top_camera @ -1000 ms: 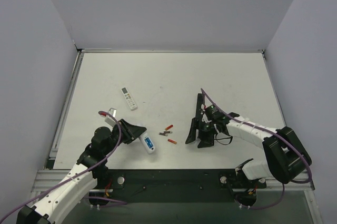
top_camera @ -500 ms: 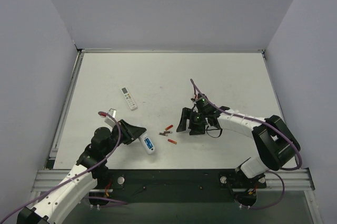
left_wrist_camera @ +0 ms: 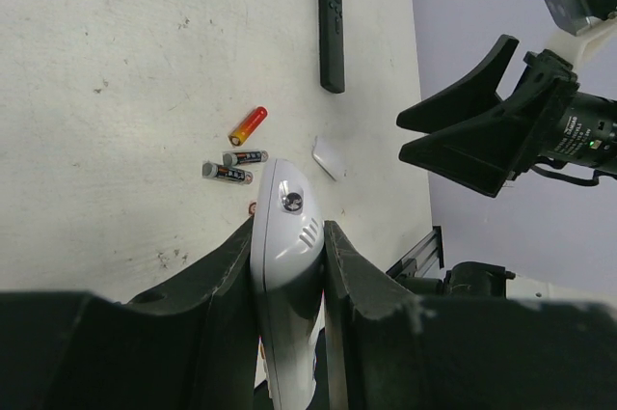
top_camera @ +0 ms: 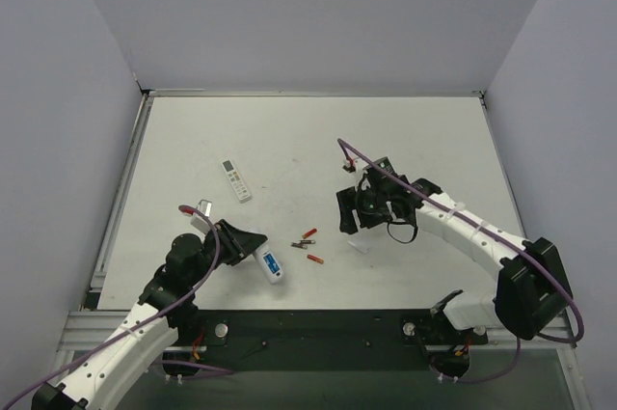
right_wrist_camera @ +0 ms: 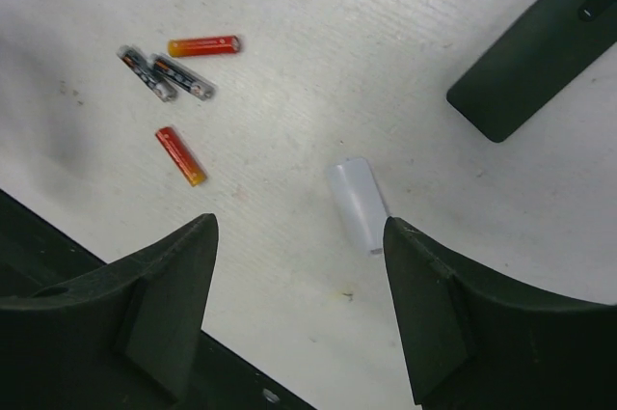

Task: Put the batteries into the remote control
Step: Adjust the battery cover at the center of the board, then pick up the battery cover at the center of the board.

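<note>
My left gripper (top_camera: 249, 246) is shut on the white remote control (top_camera: 271, 263), gripping its sides low over the near table; in the left wrist view the remote (left_wrist_camera: 285, 236) stands edge-on between the pads. A blue patch (top_camera: 273, 260) on its upturned side looks like the blue batteries in the recess; I cannot tell more. My right gripper (top_camera: 349, 212) is open and empty above the table (right_wrist_camera: 299, 227), with a small white cover (right_wrist_camera: 355, 203) just beyond its tips.
Two red cells (right_wrist_camera: 203, 44) (right_wrist_camera: 180, 154) and two dark grey cells (right_wrist_camera: 181, 77) lie left of the cover. A slim black remote (right_wrist_camera: 540, 53) lies at the right. A second white remote (top_camera: 236, 180) lies further back on the left.
My right gripper has moved away from the near edge toward the table's middle and turned, staying open. The left gripper and the remote have not moved.
</note>
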{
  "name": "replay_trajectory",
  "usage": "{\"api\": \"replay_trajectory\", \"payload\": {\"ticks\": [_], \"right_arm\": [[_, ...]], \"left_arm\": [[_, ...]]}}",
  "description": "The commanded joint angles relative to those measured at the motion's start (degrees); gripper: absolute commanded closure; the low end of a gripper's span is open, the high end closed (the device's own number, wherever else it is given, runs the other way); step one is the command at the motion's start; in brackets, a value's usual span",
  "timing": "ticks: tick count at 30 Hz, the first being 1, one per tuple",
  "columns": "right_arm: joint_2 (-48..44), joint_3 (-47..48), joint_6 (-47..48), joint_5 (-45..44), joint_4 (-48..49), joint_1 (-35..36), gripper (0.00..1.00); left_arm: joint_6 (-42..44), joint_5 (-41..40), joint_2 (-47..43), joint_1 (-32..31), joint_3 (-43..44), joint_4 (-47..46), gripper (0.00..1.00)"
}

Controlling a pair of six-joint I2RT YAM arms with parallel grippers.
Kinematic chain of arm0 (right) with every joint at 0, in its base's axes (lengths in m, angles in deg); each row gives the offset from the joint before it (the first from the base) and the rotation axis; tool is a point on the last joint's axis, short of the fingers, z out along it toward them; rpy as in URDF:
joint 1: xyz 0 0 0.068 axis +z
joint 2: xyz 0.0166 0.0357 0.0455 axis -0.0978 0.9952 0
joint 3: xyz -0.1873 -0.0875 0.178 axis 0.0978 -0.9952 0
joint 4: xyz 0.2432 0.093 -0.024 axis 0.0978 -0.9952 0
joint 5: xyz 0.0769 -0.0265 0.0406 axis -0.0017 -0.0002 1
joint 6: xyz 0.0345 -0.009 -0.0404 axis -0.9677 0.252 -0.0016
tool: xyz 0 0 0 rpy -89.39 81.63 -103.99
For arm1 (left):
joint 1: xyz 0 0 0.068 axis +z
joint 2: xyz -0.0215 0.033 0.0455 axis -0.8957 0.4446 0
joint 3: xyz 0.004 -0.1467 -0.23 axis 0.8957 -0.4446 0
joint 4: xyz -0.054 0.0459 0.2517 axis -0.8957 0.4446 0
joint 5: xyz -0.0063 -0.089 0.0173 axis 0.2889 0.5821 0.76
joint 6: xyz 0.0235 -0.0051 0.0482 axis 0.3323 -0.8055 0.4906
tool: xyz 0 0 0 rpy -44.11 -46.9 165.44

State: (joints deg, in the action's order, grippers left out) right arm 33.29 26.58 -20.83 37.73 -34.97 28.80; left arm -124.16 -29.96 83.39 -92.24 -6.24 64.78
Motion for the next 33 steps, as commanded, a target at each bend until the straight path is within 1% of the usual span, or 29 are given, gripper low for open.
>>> {"api": "replay_trajectory", "payload": {"ticks": [1,5,10,15,20,21,23,33], "right_arm": [[4.3,2.4,8.4,-5.7,-10.3,-0.4,0.36],[8.6,3.6,9.8,-5.1,-13.5,-0.4,0.42],[13.4,5.6,10.6,-4.2,-15.1,0.4,0.44],[16.5,6.7,10.5,-6.2,-16.1,2.0,0.48],[19.3,7.9,10.1,-9.2,-16.9,3.7,0.49],[20.5,8.2,10.1,-9.4,-17.2,4.2,0.51],[21.3,8.7,9.8,-10.7,-17.7,4.4,0.52],[24.7,9.8,9.3,-13.8,-19.1,6.6,0.53]], "left_arm": [[-0.3,1.5,0.1,0.4,3.0,-3.2,1.0],[-0.3,1.7,-0.8,0.4,3.1,-2.7,1.0],[-0.2,1.6,-2.1,0.5,3.3,-1.9,1.0],[-0.1,1.6,-2.2,0.6,3.3,-1.9,1.0],[-0.2,1.6,-1.8,0.6,3.3,-2.2,1.0],[-0.2,1.6,-1.7,0.6,3.3,-2.2,1.0],[-0.2,1.6,-1.6,0.6,3.3,-2.2,1.0],[-0.2,1.5,-1.2,0.6,3.6,-2.2,1.0]]}}
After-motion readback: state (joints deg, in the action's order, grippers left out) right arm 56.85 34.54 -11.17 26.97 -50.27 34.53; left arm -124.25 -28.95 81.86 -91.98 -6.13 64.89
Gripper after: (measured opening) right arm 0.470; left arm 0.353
